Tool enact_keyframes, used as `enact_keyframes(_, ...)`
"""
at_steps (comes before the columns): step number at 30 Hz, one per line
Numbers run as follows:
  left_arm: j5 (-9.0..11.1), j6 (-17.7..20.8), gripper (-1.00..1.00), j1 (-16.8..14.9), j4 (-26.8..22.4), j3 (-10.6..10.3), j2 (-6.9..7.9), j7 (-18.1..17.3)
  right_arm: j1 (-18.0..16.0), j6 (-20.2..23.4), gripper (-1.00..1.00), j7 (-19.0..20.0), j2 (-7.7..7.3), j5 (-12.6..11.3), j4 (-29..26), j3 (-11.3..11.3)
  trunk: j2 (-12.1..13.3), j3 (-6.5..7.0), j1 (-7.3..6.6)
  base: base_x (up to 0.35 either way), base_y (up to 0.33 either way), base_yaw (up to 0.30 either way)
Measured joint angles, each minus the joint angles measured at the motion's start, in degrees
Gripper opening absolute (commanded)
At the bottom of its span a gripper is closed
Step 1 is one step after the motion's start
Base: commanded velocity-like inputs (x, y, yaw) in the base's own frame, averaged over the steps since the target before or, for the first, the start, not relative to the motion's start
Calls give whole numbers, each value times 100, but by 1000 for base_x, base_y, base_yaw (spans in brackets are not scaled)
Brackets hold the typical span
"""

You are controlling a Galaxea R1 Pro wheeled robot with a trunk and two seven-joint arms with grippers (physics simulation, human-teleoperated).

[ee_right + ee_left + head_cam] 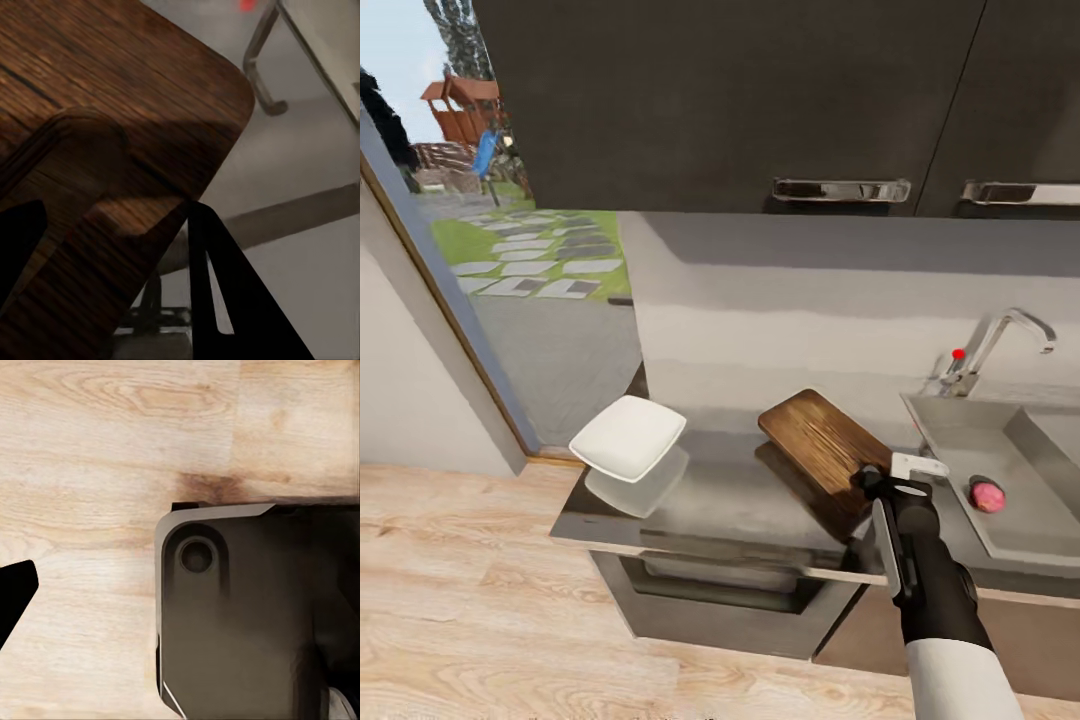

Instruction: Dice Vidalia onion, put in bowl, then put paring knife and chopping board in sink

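I see the rectangular brown wooden chopping board (822,441) tilted up off the long grey glossy countertop (730,495), its near end raised, its reflection below it. The shallow white rounded-square bowl (628,436) sits near the countertop's left end, well apart from the board. The small pinkish-red Vidalia onion (988,495) lies in the recessed grey steel sink (970,440), right of the board.

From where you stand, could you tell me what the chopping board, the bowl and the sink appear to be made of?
The chopping board looks like dark brown wood with a smooth finish: long grain lines show, clearest in the right wrist view. The bowl looks like white ceramic or plastic; it is plain and smooth, so the material stays open. The sink looks like brushed grey steel, matte and uniform.
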Motion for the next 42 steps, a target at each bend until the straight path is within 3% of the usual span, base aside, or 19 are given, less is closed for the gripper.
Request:
enact_keyframes(7,-4,-1,100,0,0,0,0,0,-1,9,-100,7,-13,14,-78,12,-1,-23,0,0,-50,82)
enact_keyframes(11,-5,-1,100,0,0,0,0,0,-4,114,-100,49,-231,43,-597,69,-2,-24,0,0,-3,7)
enact_keyframes(14,-12,0,100,0,-1,0,1,0,-12,544,-100,534,-827,45,-814,160,0,-25,0,0,0,1)
enact_keyframes(16,-14,-1,100,0,0,0,1,0,-72,852,-100,1185,-1198,-28,-863,204,-1,-25,0,0,0,0)
enact_keyframes(17,-12,-1,100,0,0,0,1,0,-159,1084,-100,1782,-1480,-76,-872,222,0,-25,1,0,0,0)
enact_keyframes(19,-14,-1,100,0,0,0,1,0,-242,1314,-100,2488,-1878,-20,-891,270,-1,-25,0,0,0,0)
enact_keyframes(21,-15,-1,100,0,0,0,1,0,-295,1434,-100,3058,-2223,19,-894,436,-1,-26,0,0,0,0)
enact_keyframes(22,-16,-1,100,-1,0,0,1,0,-305,1462,-100,3179,-2302,-29,-895,555,0,-26,0,0,0,0)
enact_keyframes(26,-16,2,100,-1,0,0,1,0,-319,1489,-100,3494,-2410,-40,-889,876,0,-26,0,0,0,0)
enact_keyframes(30,-16,0,100,-1,1,0,1,0,-322,1515,-100,4359,-2436,-59,-889,974,0,-26,0,0,0,0)
enact_keyframes(31,-16,-1,100,-1,1,-1,1,0,-324,1525,-100,4408,-2437,-116,-889,980,-1,-26,0,0,0,0)
enact_keyframes(33,-16,0,100,0,0,0,1,0,-324,1482,-100,4454,-2439,86,-876,985,0,-26,0,0,0,0)
enact_keyframes(35,-16,0,100,-1,1,0,1,0,-324,1501,-100,4483,-2438,-26,-859,1003,-1,-26,0,0,0,0)
enact_keyframes(42,-11,8,100,-1,1,0,0,0,-325,1497,-100,4682,-2439,-2,-841,1026,-1,-26,-1,44,-86,0)
